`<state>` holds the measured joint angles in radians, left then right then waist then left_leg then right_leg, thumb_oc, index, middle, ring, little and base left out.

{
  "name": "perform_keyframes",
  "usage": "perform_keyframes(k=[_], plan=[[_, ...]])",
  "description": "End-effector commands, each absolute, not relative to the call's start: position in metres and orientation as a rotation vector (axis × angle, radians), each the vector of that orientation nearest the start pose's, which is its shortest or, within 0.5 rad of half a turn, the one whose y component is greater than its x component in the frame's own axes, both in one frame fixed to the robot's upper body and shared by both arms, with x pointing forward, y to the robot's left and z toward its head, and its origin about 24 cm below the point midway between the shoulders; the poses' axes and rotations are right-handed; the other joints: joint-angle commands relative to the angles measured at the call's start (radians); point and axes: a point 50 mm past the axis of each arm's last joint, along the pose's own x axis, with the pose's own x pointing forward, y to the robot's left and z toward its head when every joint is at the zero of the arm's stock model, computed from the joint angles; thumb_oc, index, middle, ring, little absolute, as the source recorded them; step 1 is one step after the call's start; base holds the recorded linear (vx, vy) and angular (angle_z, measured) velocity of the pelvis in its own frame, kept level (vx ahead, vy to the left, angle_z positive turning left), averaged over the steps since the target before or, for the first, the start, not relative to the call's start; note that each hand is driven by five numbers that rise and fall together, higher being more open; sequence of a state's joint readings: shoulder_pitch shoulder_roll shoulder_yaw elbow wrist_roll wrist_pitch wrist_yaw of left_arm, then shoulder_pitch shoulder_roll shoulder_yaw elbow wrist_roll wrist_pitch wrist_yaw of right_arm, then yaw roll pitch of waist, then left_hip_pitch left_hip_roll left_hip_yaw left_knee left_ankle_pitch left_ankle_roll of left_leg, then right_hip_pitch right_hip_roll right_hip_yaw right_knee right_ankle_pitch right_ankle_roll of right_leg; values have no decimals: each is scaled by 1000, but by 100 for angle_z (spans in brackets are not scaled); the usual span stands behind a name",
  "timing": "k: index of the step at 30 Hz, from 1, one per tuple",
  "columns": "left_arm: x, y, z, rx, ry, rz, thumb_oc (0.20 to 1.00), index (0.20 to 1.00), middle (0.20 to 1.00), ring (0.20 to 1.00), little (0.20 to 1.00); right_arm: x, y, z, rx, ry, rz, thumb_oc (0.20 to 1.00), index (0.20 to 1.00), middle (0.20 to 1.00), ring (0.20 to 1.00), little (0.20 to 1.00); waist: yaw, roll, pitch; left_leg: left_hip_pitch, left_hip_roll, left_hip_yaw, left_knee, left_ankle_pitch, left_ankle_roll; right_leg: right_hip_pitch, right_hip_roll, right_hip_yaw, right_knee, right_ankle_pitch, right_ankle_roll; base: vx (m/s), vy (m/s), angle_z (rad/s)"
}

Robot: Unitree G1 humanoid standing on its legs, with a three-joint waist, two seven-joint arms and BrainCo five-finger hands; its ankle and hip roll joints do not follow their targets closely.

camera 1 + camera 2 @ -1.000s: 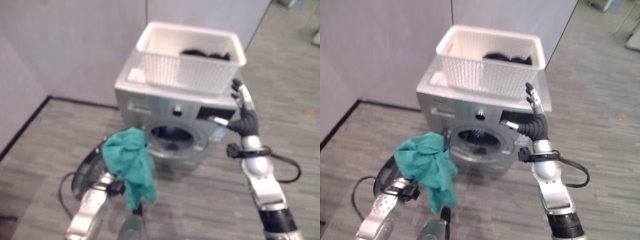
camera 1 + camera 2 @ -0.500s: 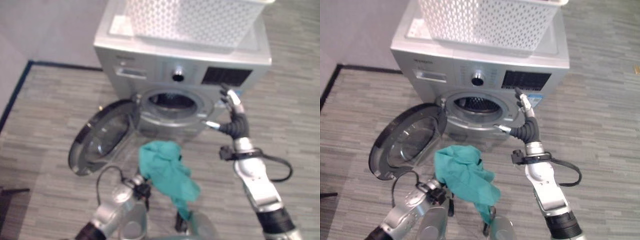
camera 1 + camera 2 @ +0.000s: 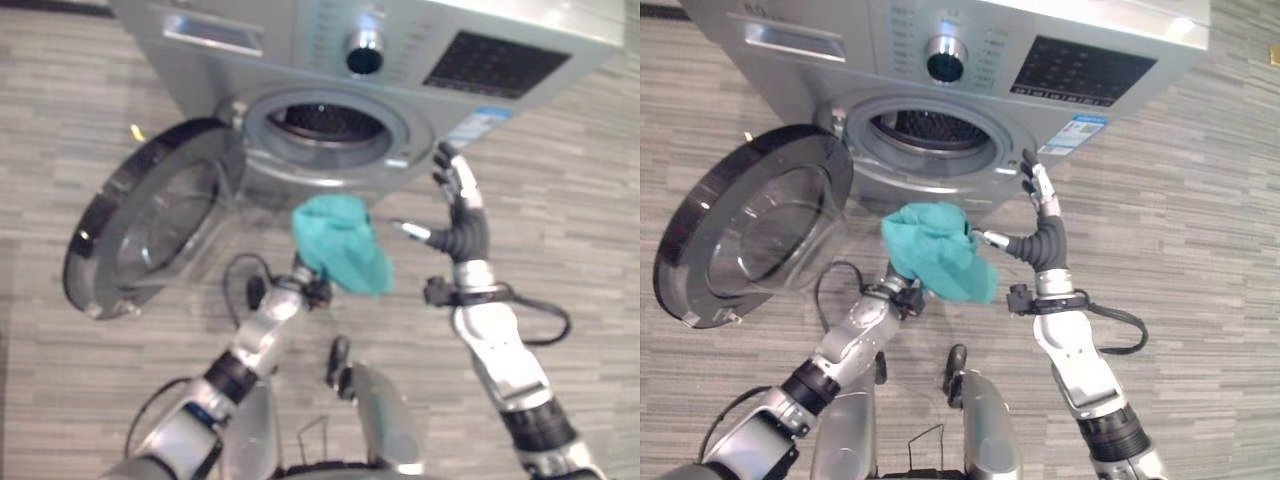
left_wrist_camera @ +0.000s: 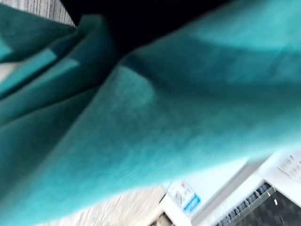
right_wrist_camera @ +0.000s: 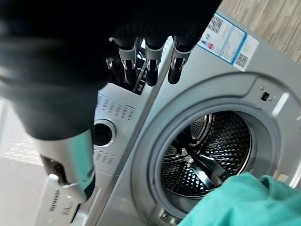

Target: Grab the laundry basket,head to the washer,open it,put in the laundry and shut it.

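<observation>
1. Laundry, a teal cloth (image 3: 340, 243), hangs bunched at the end of the left arm, just below and in front of the washer's round opening (image 3: 325, 122).
2. The left robot hand (image 3: 902, 292) sits at the cloth's lower edge; the cloth covers most of the hand, whose fingers are mostly closed, gripping it. In the left wrist view the teal cloth lies right across the lens.
3. The washer (image 3: 1120, 35) is a silver front-loader standing on the grey wood-pattern floor (image 3: 590, 210). It has a round knob (image 3: 945, 59) at the middle of its front panel and a dark display panel (image 3: 1080, 72) to the knob's right.
4. The washer door (image 3: 150, 215) is swung wide open to the left, its glass bowl facing the camera.
5. Inside the opening the perforated metal drum (image 5: 209, 148) shows; in the right wrist view the cloth's top edge lies across the lower part of the opening.
6. The right robot hand (image 3: 455, 205) is raised beside the cloth, to the right of the opening, its fingers straight and spread and its thumb held out toward the cloth; it holds nothing.
7. A label with blue print (image 5: 228, 40) is stuck on the washer front, near the right robot hand's fingertips (image 5: 149, 77).
</observation>
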<state>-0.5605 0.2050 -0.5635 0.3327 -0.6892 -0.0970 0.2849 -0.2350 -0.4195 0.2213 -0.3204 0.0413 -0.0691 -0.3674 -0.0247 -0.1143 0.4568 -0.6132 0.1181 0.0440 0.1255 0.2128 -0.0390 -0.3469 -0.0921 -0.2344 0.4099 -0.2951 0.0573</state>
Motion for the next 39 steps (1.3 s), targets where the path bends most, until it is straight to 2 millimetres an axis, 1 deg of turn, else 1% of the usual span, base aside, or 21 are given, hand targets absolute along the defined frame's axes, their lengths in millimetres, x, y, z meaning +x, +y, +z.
perform_keyframes(k=[1,2,4,5,6,7,8,10,13,15,16,18,21,23,25,27,28,32,33,38,39], plan=[[325,33,116,-326,-121,-299,200,200,200,200,200,248,-146,206,-134,-797,-44,1000,1000,1000,1000,1000,-16,-10,-77,-18,87,21,39,-81,-64,-75,-62,-15,37,28,-7,-41,8,11],[326,32,116,-326,-123,-298,200,200,200,200,200,248,-146,206,-135,-799,-44,1000,1000,1000,1000,1000,-16,-10,-77,-21,87,21,41,-82,-64,-78,-62,-15,39,27,-7,-41,9,0],[335,31,131,-341,-156,-255,200,200,200,200,200,249,-142,211,-106,-823,-45,1000,1000,1000,1000,1000,-24,-20,-67,-69,92,15,71,-89,-62,-123,-64,-17,62,32,-6,0,0,0],[335,31,131,-342,-158,-255,200,200,200,200,200,249,-142,211,-106,-824,-45,1000,1000,1000,1000,1000,-25,-20,-67,-72,92,15,73,-90,-62,-125,-64,-17,63,32,-6,-22,19,-3],[341,29,142,-339,-189,-235,200,200,200,200,200,250,-139,214,-89,-840,-46,1000,1000,1000,1000,1000,-32,-26,-61,-112,94,11,96,-96,-60,-157,-68,-21,80,30,-6,-21,10,-3],[341,29,142,-339,-189,-235,200,200,200,200,200,250,-139,214,-89,-840,-46,1000,1000,1000,1000,1000,-33,-26,-62,-114,94,10,97,-97,-60,-158,-68,-21,81,30,-7,-33,18,-1],[345,28,151,-347,-212,-219,200,200,200,200,200,250,-138,217,-73,-853,-50,1000,1000,1000,1000,1000,-36,-30,-53,-142,94,5,114,-102,-58,-187,-68,-20,101,28,-9,0,0,0],[349,28,161,-358,-235,-197,200,200,200,200,200,251,-136,219,-57,-864,-47,1000,1000,1000,1000,1000,-43,-34,-49,-181,96,1,139,-111,-54,-222,-71,-24,126,23,-10,0,0,0],[355,30,177,-383,-275,-155,200,200,200,200,200,253,-131,221,-40,-873,-38,1000,1000,1000,1000,1000,-52,-39,-50,-254,99,-9,186,-133,-47,-282,-79,-27,164,14,-10,8,31,6],[357,30,183,-392,-289,-140,200,200,200,200,200,254,-130,221,-34,-872,-37,1000,1000,1000,1000,1000,-57,-40,-55,-284,99,-11,204,-142,-44,-308,-83,-27,181,11,-9,18,22,0],[357,30,183,-393,-290,-140,200,200,200,200,200,254,-130,222,-34,-873,-36,1000,1000,1000,1000,1000,-59,-39,-58,-291,99,-12,208,-143,-44,-314,-83,-27,184,10,-8,38,27,0],[360,33,195,-404,-320,-113,200,200,200,200,200,255,-127,223,-24,-877,-31,1000,1000,1000,1000,1000,-67,-40,-59,-329,95,-14,242,-162,-34,-352,-90,-21,212,8,-6,46,41,4],[362,32,201,-407,-336,-99,200,200,200,200,200,256,-127,225,-20,-884,-36,1000,1000,1000,1000,1000,-74,-39,-68,-362,93,-15,269,-180,-25,-383,-94,-17,232,3,-6,39,35,2],[363,33,211,-414,-365,-92,200,200,200,200,200,257,-128,226,-14,-889,-41,1000,1000,1000,1000,1000,-81,-40,-71,-383,92,-14,285,-190,-21,-402,-96,-12,239,-1,-6,52,56,-3],[364,32,226,-427,-403,-81,200,200,200,200,200,258,-128,228,-13,-891,-47,1000,1000,1000,1000,1000,-90,-38,-76,-420,90,-12,315,-209,-12,-435,-102,-5,253,0,-5,55,73,-1],[365,33,231,-430,-416,-74,200,200,200,200,200,259,-128,229,-10,-897,-49,1000,1000,1000,1000,1000,-94,-36,-79,-437,90,-9,326,-215,-9,-451,-103,-2,258,0,-4,31,46,-4],[367,35,240,-443,-436,-60,200,200,200,200,200,260,-128,231,-6,-902,-56,1000,1000,1000,1000,1000,-98,-35,-81,-453,84,-6,333,-222,-3,-469,-105,4,263,2,-3,46,48,-9],[367,36,257,-482,-477,-44,200,200,200,200,200,262,-127,234,-7,-912,-65,1000,1000,1000,1000,1000,-110,-29,-91,-488,76,-2,343,-236,6,-505,-108,15,258,6,0,41,48,-5],[367,36,258,-483,-478,-44,200,200,200,200,200,262,-127,234,-7,-913,-65,1000,1000,1000,1000,1000,-111,-28,-92,-490,76,-2,343,-236,6,-507,-108,16,258,6,1,23,26,-7],[366,30,275,-486,-513,-51,200,200,200,200,200,264,-129,237,-17,-924,-80,1000,1000,1000,1000,1000,-125,-20,-107,-515,68,9,344,-246,10,-529,-107,30,233,17,4,28,46,0],[366,30,283,-480,-532,-48,200,200,200,200,200,264,-131,239,-18,-928,-91,1000,1000,1000,1000,1000,-134,-17,-114,-520,69,14,343,-251,11,-537,-105,38,224,22,7,29,70,-4]])
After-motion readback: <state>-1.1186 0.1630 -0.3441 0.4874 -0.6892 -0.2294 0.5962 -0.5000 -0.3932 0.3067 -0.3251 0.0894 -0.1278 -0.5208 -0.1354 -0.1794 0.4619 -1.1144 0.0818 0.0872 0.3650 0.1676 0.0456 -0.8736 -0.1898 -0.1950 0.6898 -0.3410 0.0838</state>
